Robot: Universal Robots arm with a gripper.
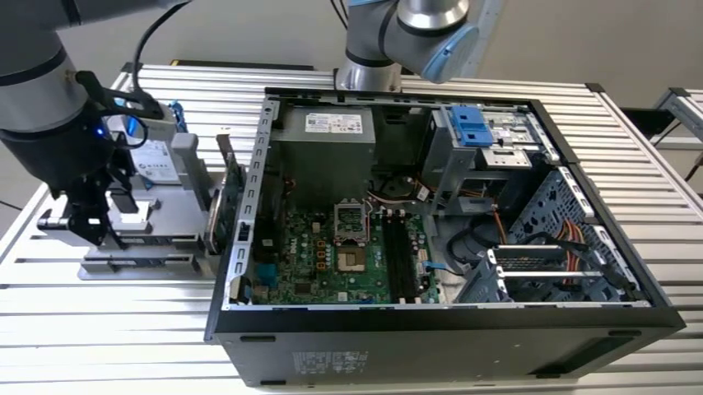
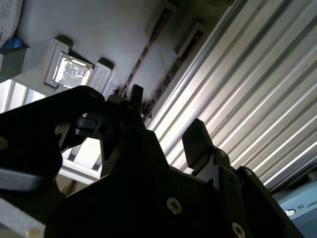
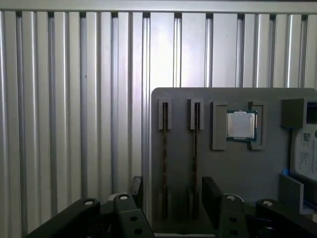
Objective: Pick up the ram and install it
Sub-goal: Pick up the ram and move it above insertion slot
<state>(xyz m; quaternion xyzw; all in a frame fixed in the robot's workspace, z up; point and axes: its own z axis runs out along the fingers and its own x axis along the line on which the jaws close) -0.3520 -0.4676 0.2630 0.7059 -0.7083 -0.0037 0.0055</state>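
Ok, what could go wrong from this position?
The open hand seems to straddle one ram stick and its neighbour in the first wrist view: closing could pinch both or tilt one. The processor sits close by on the gray holder; a drifting finger might clip it.

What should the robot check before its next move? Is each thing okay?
1. Black end effector open and empty: ok.
2. Thin dark ram sticks standing in the grey holder tray: ok.
3. End effector lined up on one stick: not ok, both sit between its fingers in the first wrist view.
4. Black computer case open on top: ok.
5. Long black memory slots on the green motherboard free: ok.
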